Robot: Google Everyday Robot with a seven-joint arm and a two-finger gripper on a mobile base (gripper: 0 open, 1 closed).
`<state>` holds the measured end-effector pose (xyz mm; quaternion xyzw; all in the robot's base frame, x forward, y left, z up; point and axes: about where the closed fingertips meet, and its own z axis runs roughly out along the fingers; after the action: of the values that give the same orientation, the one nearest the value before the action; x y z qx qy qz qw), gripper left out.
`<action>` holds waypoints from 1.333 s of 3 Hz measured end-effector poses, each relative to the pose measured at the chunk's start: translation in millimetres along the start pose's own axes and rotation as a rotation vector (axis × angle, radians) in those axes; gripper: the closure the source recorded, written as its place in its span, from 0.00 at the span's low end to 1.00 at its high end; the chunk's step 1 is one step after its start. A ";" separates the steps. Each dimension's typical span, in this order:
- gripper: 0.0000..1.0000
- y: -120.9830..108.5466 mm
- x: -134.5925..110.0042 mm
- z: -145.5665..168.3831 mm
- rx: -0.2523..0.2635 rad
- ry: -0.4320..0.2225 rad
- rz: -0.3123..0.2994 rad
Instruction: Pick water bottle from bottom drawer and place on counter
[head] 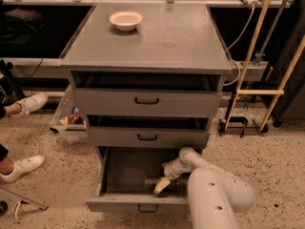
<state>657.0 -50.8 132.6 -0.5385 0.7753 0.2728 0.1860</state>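
Camera view: gripper (161,186) inside bottom drawer (121,170) (speckled floor (52,180), grey counter (176,42))

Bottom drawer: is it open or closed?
Open. The bottom drawer is pulled far out, its dark inside shows from above, and the pincer is down inside it.

Nothing legible, even by the end effector (161,186) in bottom drawer (119,203).

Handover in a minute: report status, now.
Gripper down inside open bottom drawer, right side. Water bottle at its tip, low in the drawer; hold unconfirmed. Bowl on counter, far left corner.
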 end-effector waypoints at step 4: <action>0.89 0.1 0.0 0.1 0.000 0.000 0.000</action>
<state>657.0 -50.7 132.5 -0.5385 0.7752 0.2728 0.1860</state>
